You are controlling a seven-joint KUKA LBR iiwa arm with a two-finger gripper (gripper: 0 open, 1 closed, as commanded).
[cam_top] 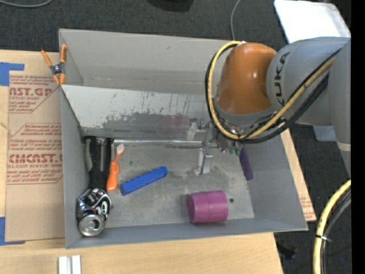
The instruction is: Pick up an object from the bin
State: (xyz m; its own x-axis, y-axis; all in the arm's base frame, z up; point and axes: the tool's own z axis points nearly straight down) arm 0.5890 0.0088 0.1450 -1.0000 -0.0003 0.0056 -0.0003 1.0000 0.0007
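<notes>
Purple cylinder (208, 206) lies on its side near the front wall of the bin (171, 233), right of centre. Behind it the gripper (202, 170) hangs over bare floor, between a blue bar (144, 180) and a slim purple stick (246, 165). Whether it is clenched or released cannot be told. A crushed can (93, 211) sits in the front left corner.

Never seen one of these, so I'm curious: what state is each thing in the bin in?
Drink can: crushed, lying on its side.
Blue bar: lying flat.
Purple cylinder: on its side.
Purple pen: lying partly under the arm.
Black tool: lying flat.
Orange tool: lying beside it.
</notes>
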